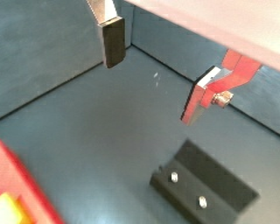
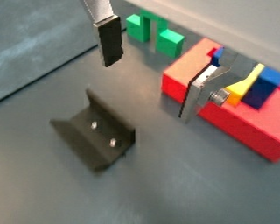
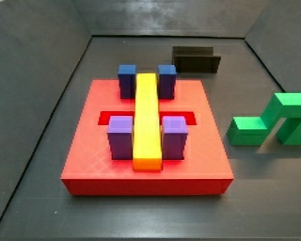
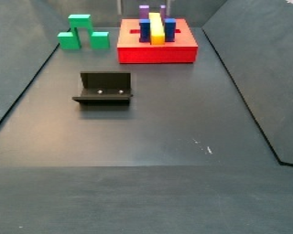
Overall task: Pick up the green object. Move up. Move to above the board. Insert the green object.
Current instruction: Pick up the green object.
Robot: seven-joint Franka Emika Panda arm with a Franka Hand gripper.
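i find the green object (image 4: pixel 83 32) on the floor at far left in a side view, just beside the board (image 4: pixel 157 47), untouched. the fixture (image 4: pixel 105 90) stands nearer. my gripper (image 2: pixel 154 66) hangs above the floor, jaws apart and empty. i judge the piece light, rigid, smooth plastic; grip its raised middle cube.

Even, soft light throughout; faint shadows under the fixture (image 4: pixel 103 89). Both wrist views look slightly blurred, the claw (image 2: pixel 149 74) perhaps sharpest.
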